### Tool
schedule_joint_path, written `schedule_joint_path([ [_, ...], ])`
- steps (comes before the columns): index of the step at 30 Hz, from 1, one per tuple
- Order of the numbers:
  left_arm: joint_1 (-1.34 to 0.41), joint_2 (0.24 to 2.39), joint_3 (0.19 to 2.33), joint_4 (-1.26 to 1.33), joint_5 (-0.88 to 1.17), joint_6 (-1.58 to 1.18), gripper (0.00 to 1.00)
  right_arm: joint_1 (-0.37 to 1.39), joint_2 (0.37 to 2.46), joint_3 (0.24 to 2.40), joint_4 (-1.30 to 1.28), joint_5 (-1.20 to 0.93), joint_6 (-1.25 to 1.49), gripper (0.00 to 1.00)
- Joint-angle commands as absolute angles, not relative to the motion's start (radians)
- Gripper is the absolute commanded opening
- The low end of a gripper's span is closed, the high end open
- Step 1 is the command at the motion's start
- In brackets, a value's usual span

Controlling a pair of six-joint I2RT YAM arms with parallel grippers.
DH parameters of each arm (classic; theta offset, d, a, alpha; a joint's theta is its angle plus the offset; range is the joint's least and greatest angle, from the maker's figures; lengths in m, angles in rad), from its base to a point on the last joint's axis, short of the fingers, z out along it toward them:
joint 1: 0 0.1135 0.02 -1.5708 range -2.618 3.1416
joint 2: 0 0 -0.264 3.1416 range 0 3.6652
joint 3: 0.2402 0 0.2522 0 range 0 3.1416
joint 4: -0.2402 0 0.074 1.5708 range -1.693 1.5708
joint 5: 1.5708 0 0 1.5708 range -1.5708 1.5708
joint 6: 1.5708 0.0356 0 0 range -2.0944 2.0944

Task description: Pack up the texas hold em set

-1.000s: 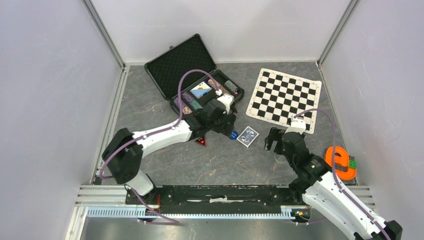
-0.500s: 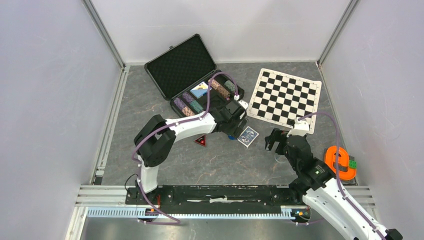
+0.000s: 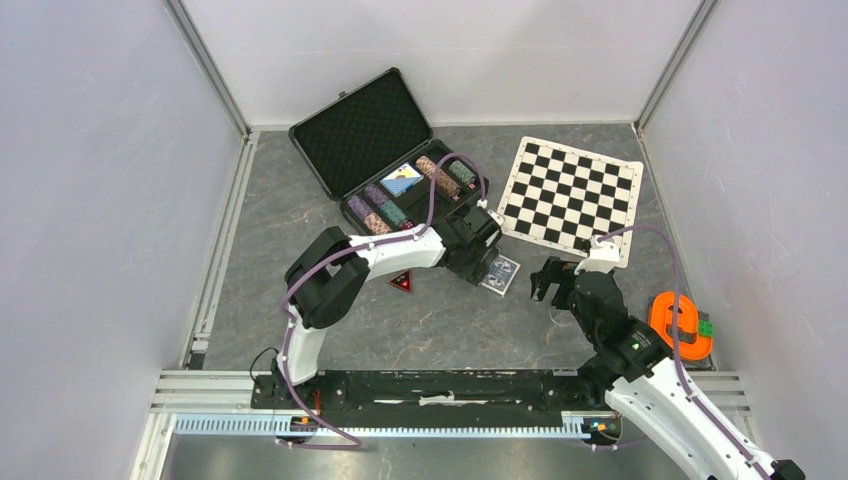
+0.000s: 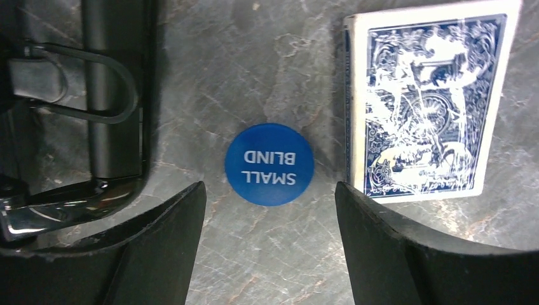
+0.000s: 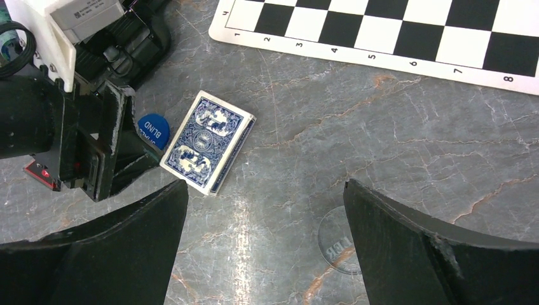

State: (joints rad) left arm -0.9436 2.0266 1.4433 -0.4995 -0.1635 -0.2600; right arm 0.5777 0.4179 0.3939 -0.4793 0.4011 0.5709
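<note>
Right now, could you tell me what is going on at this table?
A poker set is being packed into the open case, where chip stacks already sit. The left gripper is open, with its fingers on either side of the blue button, not yet closed on it. A deck lies beside the button, a little apart from it. The right gripper hovers nearby, open and empty.

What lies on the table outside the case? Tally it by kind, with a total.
Card deck: 1
Blue button: 1
Clear disc: 1
Red triangular piece: 1
Chess mat: 1
Orange object: 1
Total: 6
</note>
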Motion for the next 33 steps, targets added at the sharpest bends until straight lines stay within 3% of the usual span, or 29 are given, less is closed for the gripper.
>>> schedule_joint_path([
  [1,-0.966,2.035,1.484,-0.493,-0.103,-0.234,0.80,0.577,0.407,0.387,-0.450,0.412,0.557,0.98],
  [33,-0.923,2.179,1.712,-0.711,-0.095,-0.213,0.76,0.577,0.384,0.388,-0.453,0.404,0.548,0.98],
])
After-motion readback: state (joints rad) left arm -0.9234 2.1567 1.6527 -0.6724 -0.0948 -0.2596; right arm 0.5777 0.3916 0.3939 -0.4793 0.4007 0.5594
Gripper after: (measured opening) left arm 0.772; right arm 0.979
